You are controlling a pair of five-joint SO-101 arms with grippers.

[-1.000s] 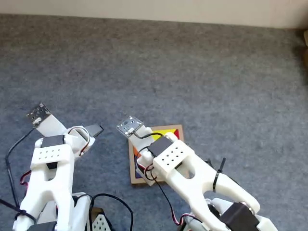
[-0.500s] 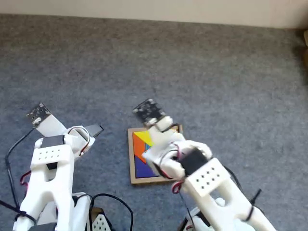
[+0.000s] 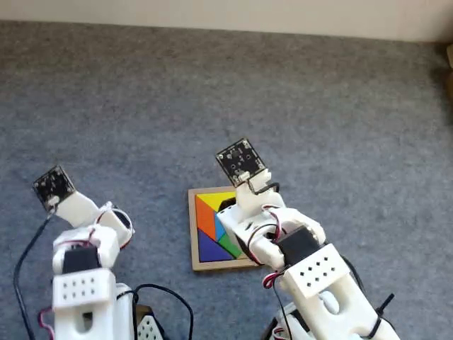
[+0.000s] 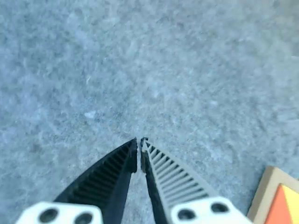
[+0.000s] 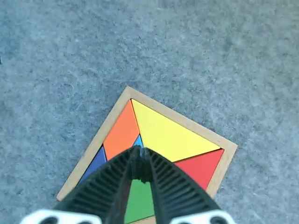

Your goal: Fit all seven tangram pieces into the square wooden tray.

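Right gripper (image 5: 139, 157): fingers pressing together, gripping nothing, hanging over the middle of the tray.
Left gripper (image 4: 139, 144): fingers meeting at the tips, gripping nothing, hanging over bare carpet, near one tray corner.
Tray (image 5: 110, 122): one square wooden tray, lying flat on the carpet, partly under the right arm (image 3: 311, 269).
Pieces (image 3: 209, 212): six showing, all lying flush inside the tray: orange (image 5: 122, 130), yellow (image 5: 168, 133), red (image 5: 201, 165), green (image 5: 140, 200), dark blue (image 5: 96, 163), and a light blue sliver (image 5: 138, 141). The right gripper is hiding the rest, so a seventh cannot be counted.
Arms: two, both white, with the left arm (image 3: 78, 276) standing apart from the tray.
Carpet (image 3: 318, 106): grey, lying under everything.
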